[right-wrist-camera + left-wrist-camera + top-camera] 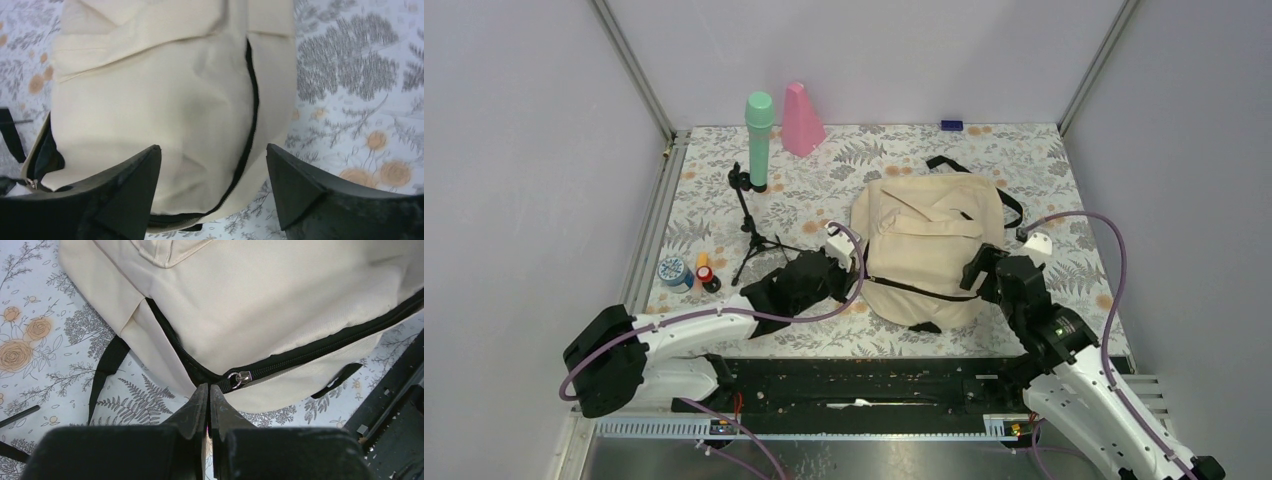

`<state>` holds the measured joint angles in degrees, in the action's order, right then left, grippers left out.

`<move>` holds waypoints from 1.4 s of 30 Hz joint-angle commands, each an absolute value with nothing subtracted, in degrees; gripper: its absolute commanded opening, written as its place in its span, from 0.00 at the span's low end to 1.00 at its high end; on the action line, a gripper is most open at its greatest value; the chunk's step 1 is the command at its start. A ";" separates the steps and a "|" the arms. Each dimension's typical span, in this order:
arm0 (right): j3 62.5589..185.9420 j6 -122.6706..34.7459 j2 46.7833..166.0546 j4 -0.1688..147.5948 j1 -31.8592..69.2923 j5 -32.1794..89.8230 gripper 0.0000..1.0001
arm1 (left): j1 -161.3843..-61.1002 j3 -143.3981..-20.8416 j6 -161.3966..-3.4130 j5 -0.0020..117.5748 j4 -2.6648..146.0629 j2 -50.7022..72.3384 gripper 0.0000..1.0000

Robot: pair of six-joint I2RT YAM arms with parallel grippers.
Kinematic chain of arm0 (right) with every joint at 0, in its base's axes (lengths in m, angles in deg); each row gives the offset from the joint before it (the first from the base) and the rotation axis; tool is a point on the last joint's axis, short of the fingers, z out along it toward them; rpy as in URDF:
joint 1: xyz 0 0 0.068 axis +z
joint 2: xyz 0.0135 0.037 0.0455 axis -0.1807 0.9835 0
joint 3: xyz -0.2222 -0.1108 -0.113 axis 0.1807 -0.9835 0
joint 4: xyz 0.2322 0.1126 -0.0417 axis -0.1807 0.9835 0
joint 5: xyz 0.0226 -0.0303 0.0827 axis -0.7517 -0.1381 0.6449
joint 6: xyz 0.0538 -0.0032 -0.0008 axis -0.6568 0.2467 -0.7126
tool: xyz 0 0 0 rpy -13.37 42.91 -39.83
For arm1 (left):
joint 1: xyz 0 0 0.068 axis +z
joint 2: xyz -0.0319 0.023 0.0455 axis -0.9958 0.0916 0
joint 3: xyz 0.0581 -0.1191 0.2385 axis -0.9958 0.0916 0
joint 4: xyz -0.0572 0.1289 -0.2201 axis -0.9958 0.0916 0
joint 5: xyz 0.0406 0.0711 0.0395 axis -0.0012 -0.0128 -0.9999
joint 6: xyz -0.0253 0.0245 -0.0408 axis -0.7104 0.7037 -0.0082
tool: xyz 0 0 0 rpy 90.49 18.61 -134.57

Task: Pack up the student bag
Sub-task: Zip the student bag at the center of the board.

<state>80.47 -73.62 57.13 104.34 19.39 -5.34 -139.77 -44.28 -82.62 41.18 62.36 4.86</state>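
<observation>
We see the student bag (929, 240) lying flat on the middle of the floral table (1034, 160). Our left gripper (208, 388) is pressed closed, its tip just beside the silver zipper slider (240, 378). Our right gripper (214, 152) spreads wide over the bag's cream side. The small jar (671, 271) has a label too small to read.

Bag: I see the cream fabric backpack with black straps (929, 250) lying flat, centre-right of frame.
Left gripper (844, 262): at the bag's left edge.
Right gripper (977, 272): at its lower right edge.
Upper left: upright mint-green cylinder (759, 140), pink cone (801, 120) beside it, black tripod (749, 225) just below.
</observation>
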 commanded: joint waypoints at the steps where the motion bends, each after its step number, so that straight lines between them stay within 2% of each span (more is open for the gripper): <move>1: 84.85 -60.42 58.92 98.48 18.86 4.90 0.96 | -138.95 -44.57 -82.02 44.32 60.04 1.86 0.00; 2: 84.80 -59.24 60.31 95.91 18.89 8.96 0.99 | -138.92 -44.82 -82.14 45.08 60.31 1.82 0.00; 6: 84.72 -54.02 66.78 85.42 21.75 20.71 1.00 | -138.54 -45.71 -82.57 47.96 61.22 1.86 0.00; 11: 88.99 -43.65 76.96 81.10 32.56 19.84 1.00 | -137.73 -47.55 -82.99 51.34 64.38 1.42 0.00; 18: 86.42 -39.98 80.29 75.75 35.80 25.33 1.00 | -137.56 -48.48 -83.02 50.86 66.96 -1.24 0.00; 20: 85.78 -39.87 80.69 75.88 36.36 26.58 0.97 | -137.49 -48.82 -82.80 51.56 67.52 -1.68 0.00; 23: 85.42 -40.08 82.29 76.39 37.98 24.53 0.91 | -137.49 -49.28 -82.78 52.48 67.69 -1.77 0.00; 30: 84.98 -39.22 85.30 75.76 41.03 16.93 0.86 | -137.49 -50.47 -82.26 52.18 68.20 -0.78 0.00; 32: 85.26 -39.04 86.03 76.07 42.00 15.89 0.77 | -137.54 -50.47 -82.09 51.38 68.17 -0.68 0.00; 34: 85.86 -39.35 86.66 76.99 42.84 14.34 0.58 | -137.52 -50.47 -81.74 49.84 68.10 -0.23 0.00; 35: 86.04 -39.55 86.87 77.49 43.22 13.39 0.44 | -137.53 -50.47 -81.54 48.31 68.01 0.19 0.00; 36: 86.08 -39.87 86.94 77.93 43.67 13.02 0.36 | -137.48 -50.47 -81.16 46.77 67.93 0.69 0.00; 39: 85.64 -41.16 86.39 78.56 45.01 12.84 0.18 | -137.52 -51.30 -80.13 44.61 68.94 2.90 0.00; 42: 84.66 -42.42 84.79 78.84 46.86 12.44 0.06 | -137.53 -51.26 -79.18 41.22 68.68 4.05 0.00</move>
